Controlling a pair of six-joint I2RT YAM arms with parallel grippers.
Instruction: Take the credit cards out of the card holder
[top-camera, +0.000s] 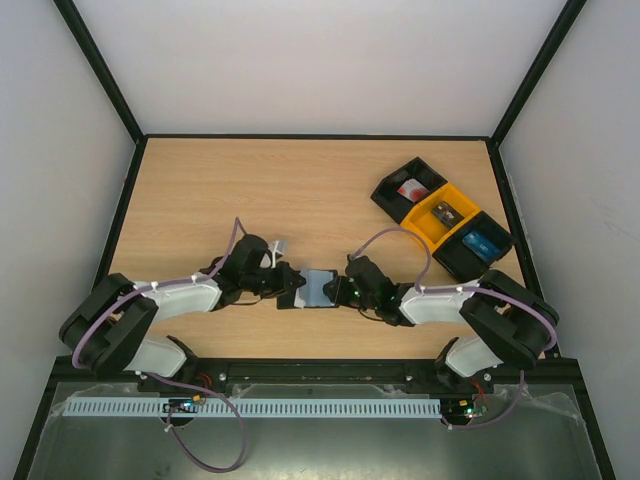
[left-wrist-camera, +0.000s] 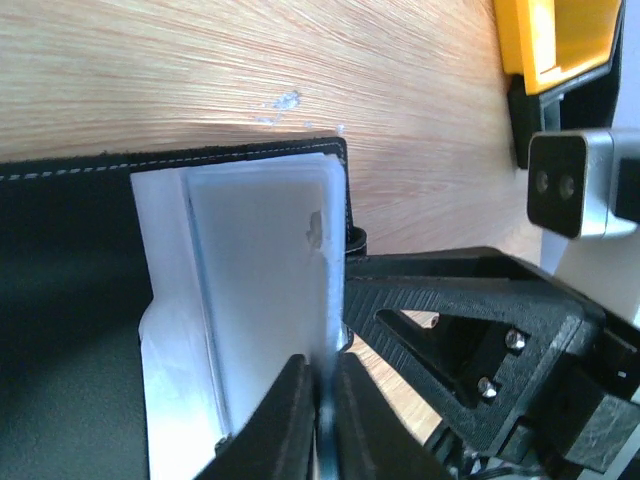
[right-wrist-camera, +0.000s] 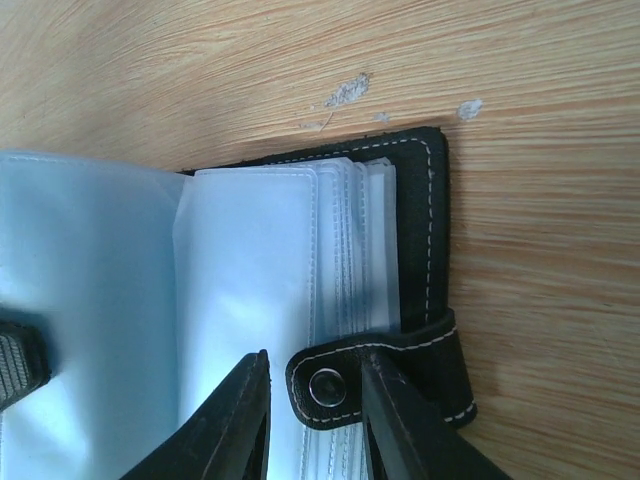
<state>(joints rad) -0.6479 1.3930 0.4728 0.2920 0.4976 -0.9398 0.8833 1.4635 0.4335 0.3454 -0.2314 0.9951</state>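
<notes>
Card holder (top-camera: 322, 287) is being held open near the front edge of the bench (top-camera: 300, 180): sleeve (left-wrist-camera: 260, 280) being pinched tight by left gripper (left-wrist-camera: 322, 375), strap (right-wrist-camera: 405, 365) being straddled by right gripper (right-wrist-camera: 315, 370), grip unclear.

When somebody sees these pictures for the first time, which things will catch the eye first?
First comes the open black card holder at the near middle of the table, with both grippers at it. The left gripper pinches the edge of a pale sheet standing up from it, and the right gripper straddles its snap strap. Next come the black and yellow bins at the far right.
</notes>
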